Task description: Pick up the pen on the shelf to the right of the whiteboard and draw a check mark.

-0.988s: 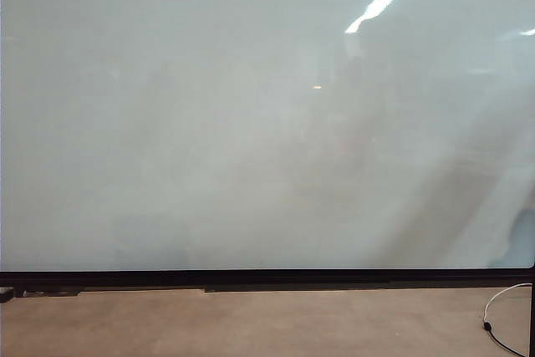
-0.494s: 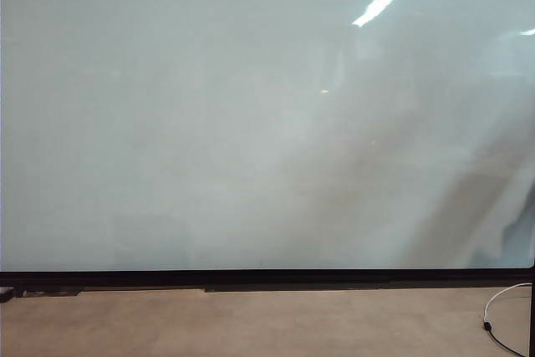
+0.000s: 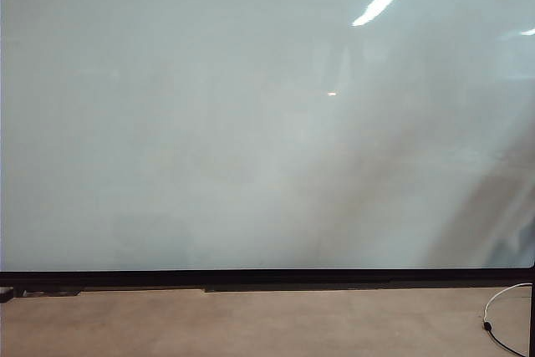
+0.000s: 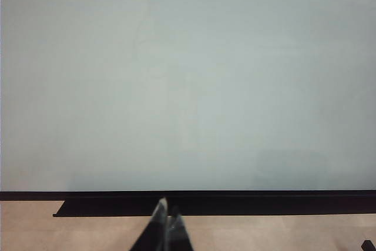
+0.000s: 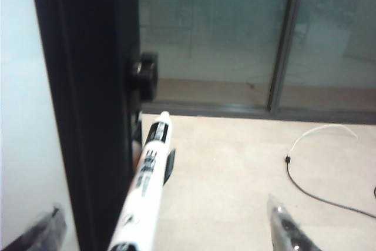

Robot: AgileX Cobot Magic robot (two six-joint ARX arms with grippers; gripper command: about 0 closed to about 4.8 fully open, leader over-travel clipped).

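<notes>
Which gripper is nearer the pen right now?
Right. The right gripper is open with the pen between its fingers; the left gripper, shut, faces the whiteboard, no pen in its view.

Office or lab room, large black-framed whiteboard [image 3: 251,123] mirroring ceiling strip lights, glass partition wall [image 5: 247,33] with dim furniture behind, pale smooth floor [image 3: 251,323], loose cable [image 5: 317,186] trailing across it, plain institutional interior

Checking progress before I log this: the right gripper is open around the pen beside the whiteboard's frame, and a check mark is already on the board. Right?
Not quite. The whiteboard is still blank in the exterior view; no check mark. The rest holds: the right wrist view shows the right gripper open around the pen beside the frame.
</notes>
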